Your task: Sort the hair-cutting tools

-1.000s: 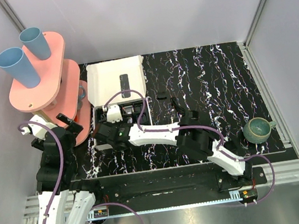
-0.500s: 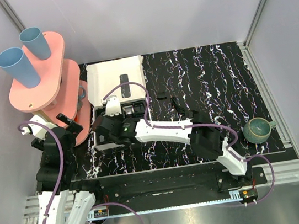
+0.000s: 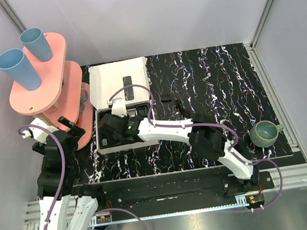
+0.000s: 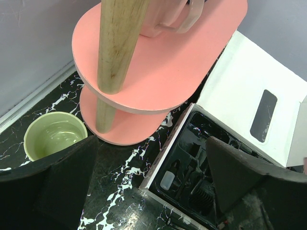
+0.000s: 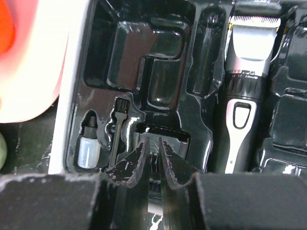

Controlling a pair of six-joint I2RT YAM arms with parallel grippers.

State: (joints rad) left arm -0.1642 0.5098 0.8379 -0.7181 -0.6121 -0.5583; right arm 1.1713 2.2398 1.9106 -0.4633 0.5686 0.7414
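the right gripper (image 5: 153, 143) has its fingers drawn nearly together, a thin slit between them, and appears to pinch a small glossy black plastic comb attachment (image 5: 168, 130) in a slot of the black moulded plastic tray (image 5: 134, 57), though the dark view makes contact hard to confirm. just right of it in the tray lies the slim black clipper with a grey toothed head (image 5: 244, 96); to the left lie a small black brush (image 5: 117, 127) and a tiny clear bottle (image 5: 88, 151). the tray sits in a white cardboard box (image 3: 117, 80) on the black marbled table (image 3: 223, 82), and the left gripper (image 4: 151, 191) hangs wide apart beside the pink three-tier stand (image 4: 158, 62).
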